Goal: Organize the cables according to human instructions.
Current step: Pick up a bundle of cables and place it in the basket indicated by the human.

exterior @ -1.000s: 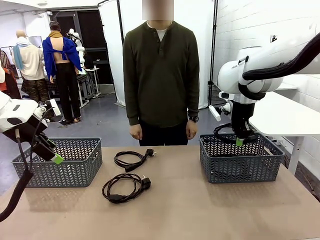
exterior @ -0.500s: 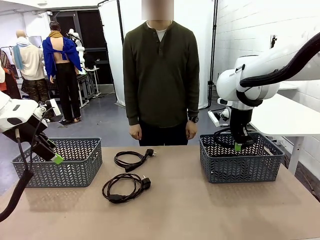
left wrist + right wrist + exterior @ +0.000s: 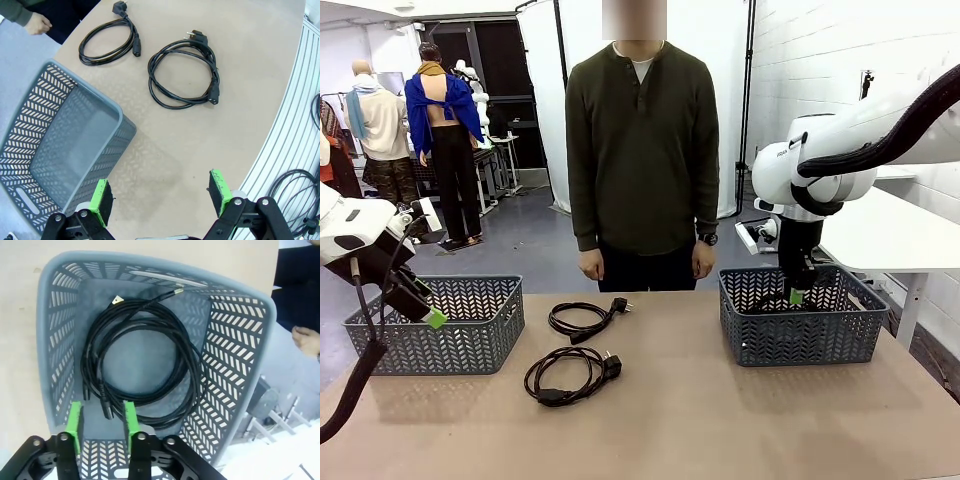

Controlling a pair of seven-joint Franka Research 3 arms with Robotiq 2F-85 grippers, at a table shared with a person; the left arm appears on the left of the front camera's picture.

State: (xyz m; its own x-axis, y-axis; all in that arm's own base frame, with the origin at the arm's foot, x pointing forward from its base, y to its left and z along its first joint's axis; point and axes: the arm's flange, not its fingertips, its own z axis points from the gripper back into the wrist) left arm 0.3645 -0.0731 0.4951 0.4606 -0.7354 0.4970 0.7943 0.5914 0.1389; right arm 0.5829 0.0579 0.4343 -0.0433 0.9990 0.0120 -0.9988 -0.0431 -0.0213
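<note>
Lying lengthwise in basket (image 3: 240,340): coiled cable (image 3: 89,357), plug (image 3: 106,409) toward fingers (image 3: 129,420).

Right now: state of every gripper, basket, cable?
Left grey lattice plastic basket: empty as far as visible.
Right grey lattice plastic basket: holds coiled cable.
Thin black coiled cables in right basket: lying loose, overlapped, count unclear.
Far black coiled cable: loose on tan table.
Near black coiled cable: loose on table.
Left gripper: open, empty.
Right gripper: jaws parted above right basket, clamping nothing.

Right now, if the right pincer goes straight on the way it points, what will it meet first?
Probably the coiled cable in the grey basket, right below the right pincer; depth is unclear.
</note>
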